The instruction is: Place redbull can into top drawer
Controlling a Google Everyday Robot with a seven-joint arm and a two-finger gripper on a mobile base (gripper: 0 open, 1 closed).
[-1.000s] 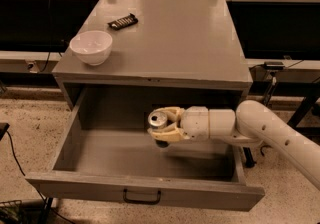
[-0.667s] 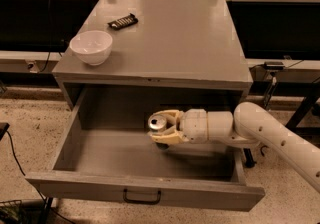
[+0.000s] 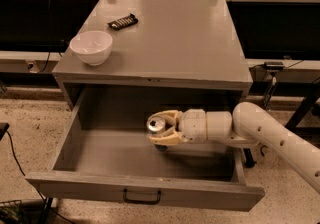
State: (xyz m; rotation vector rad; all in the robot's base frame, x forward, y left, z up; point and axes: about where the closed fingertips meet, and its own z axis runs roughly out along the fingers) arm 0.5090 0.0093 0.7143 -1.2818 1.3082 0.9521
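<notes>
The top drawer point(image 3: 145, 188) of the grey cabinet is pulled wide open, its flat front panel with a small dark handle toward me. My gripper point(image 3: 161, 128) reaches in from the right on a white arm and sits inside the drawer, right of centre. Its tan fingers point(image 3: 167, 139) are opening around the redbull can point(image 3: 155, 124). Only the can's silver top shows clearly; its body is mostly hidden by the fingers. The can is low in the drawer; I cannot tell whether it touches the drawer floor.
A white bowl point(image 3: 91, 46) stands at the front left of the cabinet top point(image 3: 175, 38). A flat black bar point(image 3: 123, 21) lies behind it. Dark shelving and cables run on both sides of the cabinet. A speckled floor point(image 3: 25, 133) lies on the left.
The gripper with the can has shifted slightly left and lower inside the drawer. Nothing else has moved.
</notes>
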